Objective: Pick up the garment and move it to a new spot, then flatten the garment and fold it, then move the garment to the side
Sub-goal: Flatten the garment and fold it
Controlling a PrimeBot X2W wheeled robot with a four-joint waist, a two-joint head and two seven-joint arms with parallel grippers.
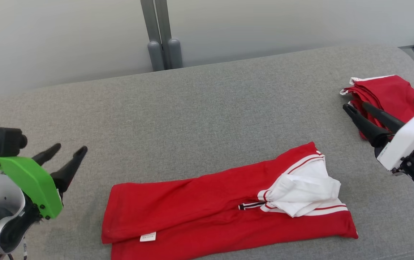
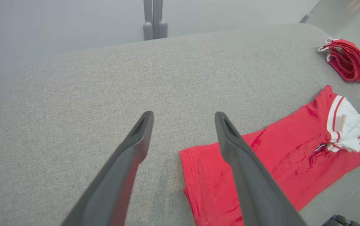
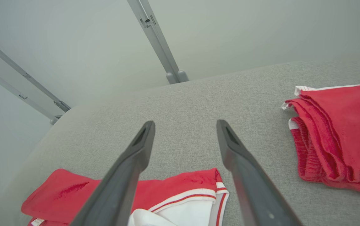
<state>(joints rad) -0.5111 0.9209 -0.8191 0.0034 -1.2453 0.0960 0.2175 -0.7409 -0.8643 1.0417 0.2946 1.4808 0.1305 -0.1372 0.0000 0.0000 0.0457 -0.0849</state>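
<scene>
My left tool [image 1: 69,148] and right tool [image 1: 355,106] hang released over the tabletop [image 1: 192,108]; the red garment [image 1: 199,206] lies lower centre, a folded red pile [image 1: 387,92] upper right.

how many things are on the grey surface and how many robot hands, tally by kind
red garment laid out: 1
folded red bundle: 1
robot hands: 2 (left hand, right hand, both open)
total: 4
</scene>
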